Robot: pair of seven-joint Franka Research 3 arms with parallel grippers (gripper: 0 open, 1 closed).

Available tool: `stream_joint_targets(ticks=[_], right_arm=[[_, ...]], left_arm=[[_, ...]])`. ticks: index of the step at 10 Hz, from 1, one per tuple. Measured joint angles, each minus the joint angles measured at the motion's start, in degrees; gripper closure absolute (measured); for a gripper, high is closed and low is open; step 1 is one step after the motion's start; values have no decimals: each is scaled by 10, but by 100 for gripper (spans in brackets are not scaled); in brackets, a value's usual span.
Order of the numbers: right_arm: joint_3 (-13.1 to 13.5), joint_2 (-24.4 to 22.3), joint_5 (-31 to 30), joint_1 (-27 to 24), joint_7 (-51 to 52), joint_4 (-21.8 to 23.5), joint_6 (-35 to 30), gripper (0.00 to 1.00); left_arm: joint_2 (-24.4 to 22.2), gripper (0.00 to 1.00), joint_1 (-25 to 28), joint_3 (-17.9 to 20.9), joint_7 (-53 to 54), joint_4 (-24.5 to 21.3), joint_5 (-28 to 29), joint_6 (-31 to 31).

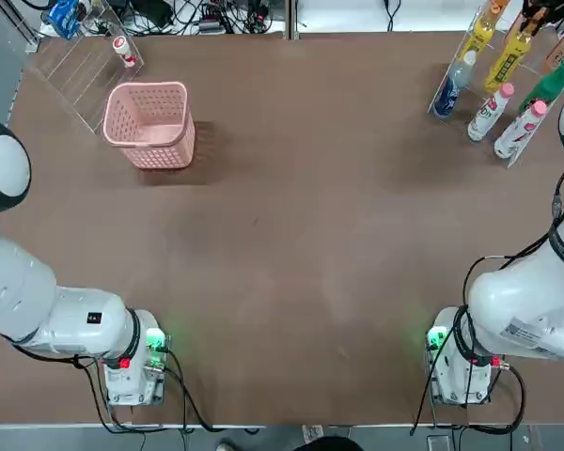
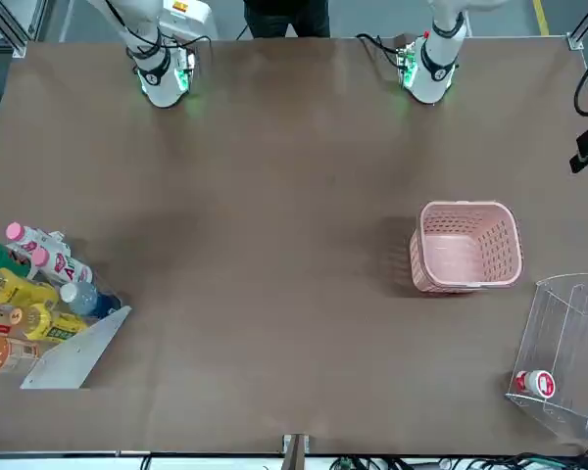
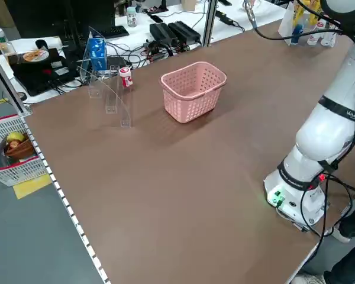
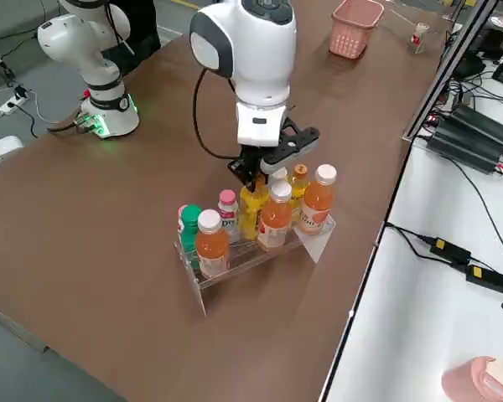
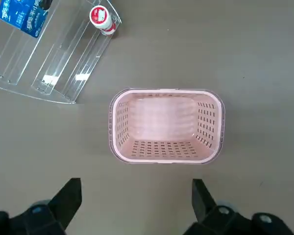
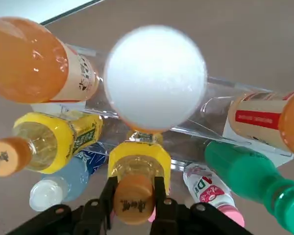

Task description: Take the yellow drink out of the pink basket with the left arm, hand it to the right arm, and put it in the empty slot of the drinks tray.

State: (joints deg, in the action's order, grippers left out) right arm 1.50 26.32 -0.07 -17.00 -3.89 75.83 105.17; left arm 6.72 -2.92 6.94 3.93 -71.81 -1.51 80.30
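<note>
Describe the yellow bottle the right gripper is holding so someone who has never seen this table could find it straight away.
Find the drinks tray at the table's edge, below the right arm. The yellow drink stands in its middle among orange, pink-capped and green bottles. It alone has the right gripper shut on its neck.

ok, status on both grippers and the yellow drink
Right gripper shut on yellow drink, in the drinks tray among other bottles. Left gripper open above empty pink basket. Nothing blocking.
</note>
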Motion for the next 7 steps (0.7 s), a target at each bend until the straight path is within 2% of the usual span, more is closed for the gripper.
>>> stream_joint_targets(ticks=[7], right_arm=[[1,-1,0,-4,1,30,33,66]], left_arm=[[0,0,0,0,0,0,0,0]])
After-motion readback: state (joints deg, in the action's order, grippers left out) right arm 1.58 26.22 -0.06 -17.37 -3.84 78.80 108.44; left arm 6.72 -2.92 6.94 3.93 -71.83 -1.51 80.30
